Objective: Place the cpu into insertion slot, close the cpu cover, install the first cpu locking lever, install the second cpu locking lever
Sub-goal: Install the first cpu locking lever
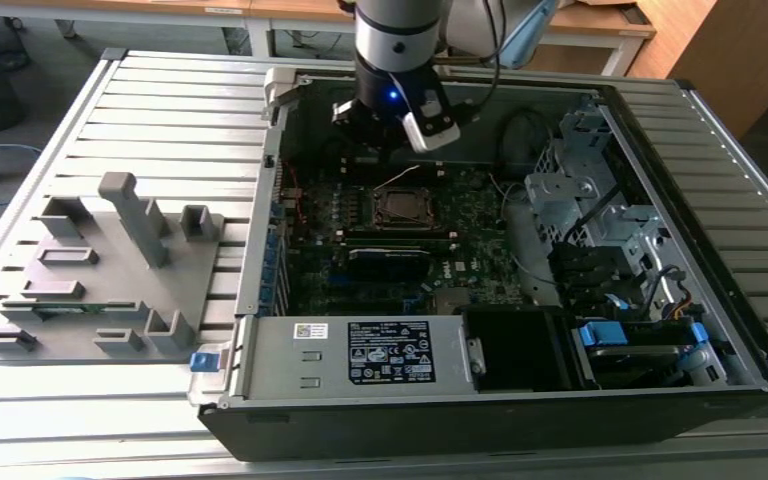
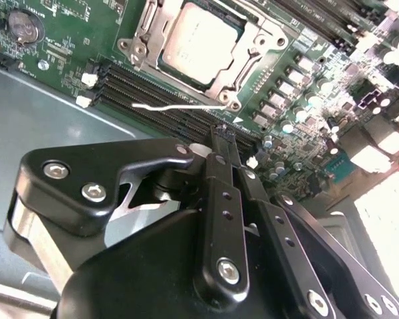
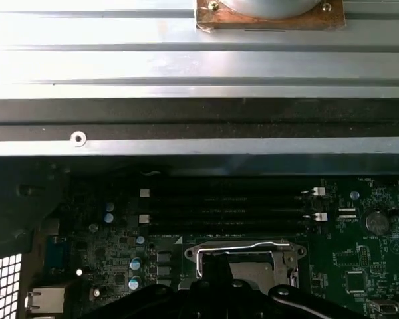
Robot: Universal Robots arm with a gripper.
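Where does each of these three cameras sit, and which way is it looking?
Exterior view: off the arm, high, looking down into the open black computer case; the silver-and-black robot arm shows.
Second wrist view: on the arm, looking past its black gripper at the grey-silver square cpu.
First wrist view: on the arm, facing the green motherboard; gripper tip shows.
Shared: the thin silver cpu cover, in both wrist views.

The insertion slot [image 1: 402, 207] lies open from above, hemmed by the case wall [image 3: 253, 146] and drive cage [image 1: 584, 190].

Dull grey-silver cpu [image 2: 198, 40]; silver cpu cover [image 2: 145, 30]; green motherboard [image 2: 60, 50]; black tool [image 2: 223, 133]
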